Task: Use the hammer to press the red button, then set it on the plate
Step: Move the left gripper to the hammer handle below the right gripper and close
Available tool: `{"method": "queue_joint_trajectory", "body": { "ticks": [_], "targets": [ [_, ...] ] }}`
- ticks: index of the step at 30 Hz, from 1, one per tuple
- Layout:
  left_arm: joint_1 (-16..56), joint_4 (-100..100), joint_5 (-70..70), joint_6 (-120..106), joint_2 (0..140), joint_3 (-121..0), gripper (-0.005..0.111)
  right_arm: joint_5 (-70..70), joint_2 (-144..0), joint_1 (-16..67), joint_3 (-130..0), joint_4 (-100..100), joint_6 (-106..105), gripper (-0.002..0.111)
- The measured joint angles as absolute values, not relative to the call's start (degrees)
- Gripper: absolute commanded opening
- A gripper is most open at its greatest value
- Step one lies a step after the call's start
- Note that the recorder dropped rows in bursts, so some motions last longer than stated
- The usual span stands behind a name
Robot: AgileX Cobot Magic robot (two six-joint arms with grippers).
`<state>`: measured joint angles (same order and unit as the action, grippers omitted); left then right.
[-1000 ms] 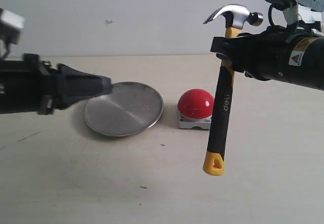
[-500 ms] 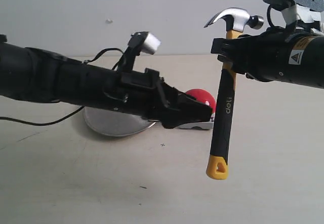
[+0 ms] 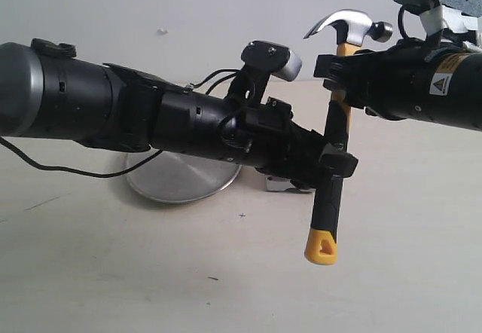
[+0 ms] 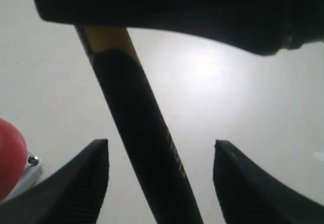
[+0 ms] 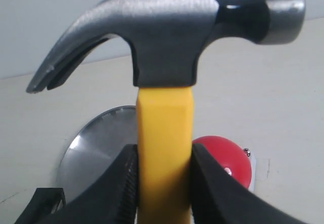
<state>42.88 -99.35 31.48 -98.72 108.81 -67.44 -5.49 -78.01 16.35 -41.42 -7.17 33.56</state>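
The hammer (image 3: 332,190) hangs upright in the air, dark head (image 5: 167,29) on top and yellow looped end at the bottom. My right gripper (image 3: 336,73) is shut on its yellow neck (image 5: 164,133). My left gripper (image 3: 336,164) has reached across to the black handle (image 4: 144,133). Its fingers (image 4: 93,183) stand open on either side of the handle, with a gap on each side. The red button (image 5: 228,158) sits on the table behind the hammer. In the exterior view the left arm hides all but its grey base (image 3: 286,187). The silver plate (image 3: 181,178) lies left of the button.
The left arm (image 3: 151,114) stretches across the middle of the scene above the plate and button. A black cable (image 3: 45,166) trails from it over the pale tabletop (image 3: 151,273). A grey wall stands behind.
My left arm has swept in from the left, over the plate and button, until its open fingers straddle the hammer handle. The right gripper and hammer have barely moved.
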Motion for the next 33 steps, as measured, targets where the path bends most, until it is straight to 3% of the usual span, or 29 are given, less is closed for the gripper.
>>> {"method": "queue_joint_trajectory", "body": {
  "ticks": [16,21,24,30,33],
  "targets": [
    [43.6,-99.5,30.6,-95.8,110.1,-69.1,0.058,-5.8,-78.0,16.3,-41.4,-7.2,36.3,0.0],
    [43.6,-99.5,30.6,-95.4,111.0,-69.1,0.032,-5.8,-78.0,16.3,-41.4,-7.2,36.5,0.0],
    [43.6,-99.9,30.4,-94.8,111.2,-69.1,0.002,-5.9,-78.0,16.3,-41.4,-7.2,36.6,0.0],
    [43.6,-100.3,30.1,-94.4,111.2,-69.1,0.0,-6.2,-78.0,16.3,-41.4,-8.0,36.7,0.0],
    [43.6,-100.5,30.1,-94.4,111.2,-69.1,0.0,-6.2,-78.0,16.3,-41.4,-8.9,36.9,0.007]
  ]
}}
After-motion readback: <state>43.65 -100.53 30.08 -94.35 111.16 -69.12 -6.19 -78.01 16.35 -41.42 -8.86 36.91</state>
